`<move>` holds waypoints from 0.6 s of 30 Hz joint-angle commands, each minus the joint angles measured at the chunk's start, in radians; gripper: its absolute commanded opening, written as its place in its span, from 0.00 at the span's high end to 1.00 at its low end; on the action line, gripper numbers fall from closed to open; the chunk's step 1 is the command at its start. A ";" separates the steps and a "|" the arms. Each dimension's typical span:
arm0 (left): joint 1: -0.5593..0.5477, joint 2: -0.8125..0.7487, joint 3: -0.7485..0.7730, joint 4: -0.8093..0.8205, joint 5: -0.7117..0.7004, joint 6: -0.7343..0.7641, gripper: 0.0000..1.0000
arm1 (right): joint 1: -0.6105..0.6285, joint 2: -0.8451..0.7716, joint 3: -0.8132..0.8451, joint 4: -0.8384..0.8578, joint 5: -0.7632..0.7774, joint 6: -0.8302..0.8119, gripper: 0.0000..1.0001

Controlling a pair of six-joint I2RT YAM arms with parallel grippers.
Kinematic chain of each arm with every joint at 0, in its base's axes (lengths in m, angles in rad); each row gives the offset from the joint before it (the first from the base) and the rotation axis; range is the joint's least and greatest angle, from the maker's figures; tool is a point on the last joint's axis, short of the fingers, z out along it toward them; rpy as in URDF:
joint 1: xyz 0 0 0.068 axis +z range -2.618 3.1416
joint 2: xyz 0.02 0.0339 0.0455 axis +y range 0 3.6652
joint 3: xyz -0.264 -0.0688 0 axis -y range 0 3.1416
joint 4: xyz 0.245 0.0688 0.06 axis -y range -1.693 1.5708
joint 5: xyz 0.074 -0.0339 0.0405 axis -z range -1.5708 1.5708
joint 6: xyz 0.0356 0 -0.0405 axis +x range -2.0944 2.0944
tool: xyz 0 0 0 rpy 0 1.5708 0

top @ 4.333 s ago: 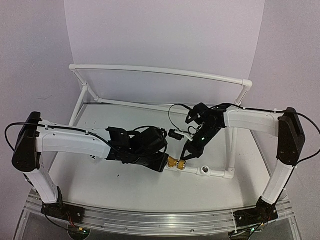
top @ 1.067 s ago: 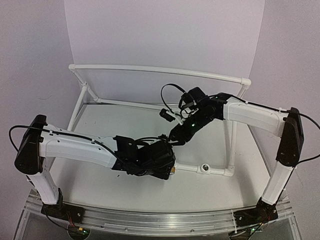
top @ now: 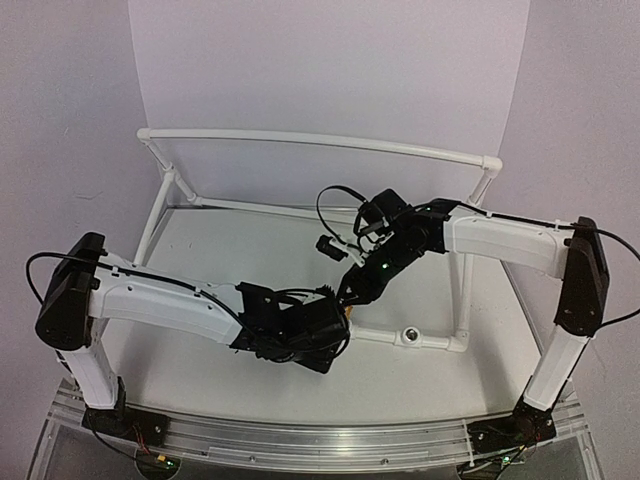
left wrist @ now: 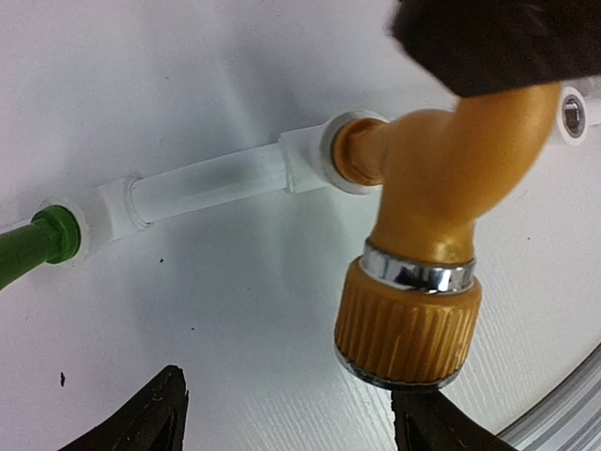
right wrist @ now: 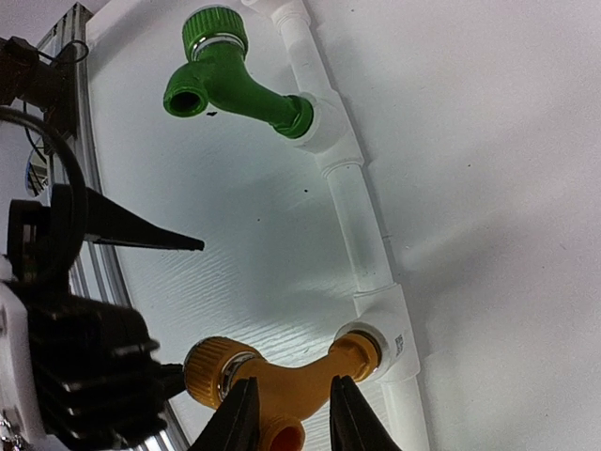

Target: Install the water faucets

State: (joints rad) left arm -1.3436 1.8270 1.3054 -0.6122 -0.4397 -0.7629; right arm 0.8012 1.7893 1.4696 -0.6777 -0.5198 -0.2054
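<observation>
while my right end effector (right wrist: 293, 399) straddles the gold faucet (left wrist: 423, 216) narrowly (contact i cannot tell), that faucet sits in a socket of the white pipe frame (right wrist: 352, 216); my left end effector (left wrist: 291, 418) gapes wide just off the frame.

The left arm (top: 160, 298) and right arm (top: 500, 238) have white shells, black joints and thin black cables. The right gripper (right wrist: 294, 383) has tapered black jaws.

Green faucet (left wrist: 36, 240) cut off at left edge.
</observation>
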 commanded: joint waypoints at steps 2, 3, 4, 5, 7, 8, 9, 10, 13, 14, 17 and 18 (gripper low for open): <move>0.056 -0.103 -0.050 0.029 -0.075 -0.047 0.26 | -0.008 -0.027 -0.031 -0.100 0.066 -0.022 0.75; 0.058 -0.117 -0.059 0.033 -0.078 -0.045 0.26 | -0.008 -0.031 -0.034 -0.104 0.066 -0.024 0.75; 0.059 -0.133 -0.069 0.043 -0.078 -0.035 0.26 | -0.009 -0.033 -0.036 -0.105 0.065 -0.026 0.75; 0.059 -0.148 -0.083 0.062 -0.070 -0.017 0.26 | -0.009 -0.034 -0.039 -0.107 0.063 -0.027 0.76; 0.050 -0.178 -0.111 0.135 -0.018 0.050 0.26 | -0.009 -0.032 -0.038 -0.108 0.061 -0.028 0.76; 0.044 -0.184 -0.121 0.174 0.014 0.090 0.26 | -0.009 -0.030 -0.037 -0.109 0.059 -0.028 0.77; 0.035 -0.178 -0.115 0.185 0.035 0.126 0.27 | -0.008 -0.027 -0.035 -0.109 0.057 -0.028 0.78; 0.023 -0.166 -0.095 0.175 0.046 0.156 0.27 | -0.008 -0.024 -0.033 -0.109 0.055 -0.028 0.78; 0.000 -0.112 -0.032 0.139 0.080 0.199 0.27 | -0.009 -0.019 -0.033 -0.109 0.054 -0.029 0.80; -0.002 -0.099 -0.026 0.150 0.096 0.207 0.27 | -0.009 -0.019 -0.034 -0.109 0.055 -0.029 0.81; -0.002 -0.060 -0.004 0.153 0.086 0.196 0.26 | -0.009 -0.021 -0.039 -0.112 0.060 -0.030 0.84; -0.003 -0.042 0.020 0.131 0.063 0.188 0.26 | -0.009 -0.023 -0.041 -0.112 0.060 -0.031 0.85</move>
State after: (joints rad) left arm -1.3461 1.7271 1.2441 -0.4864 -0.3648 -0.6039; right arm 0.7971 1.7725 1.4590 -0.7010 -0.5137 -0.2210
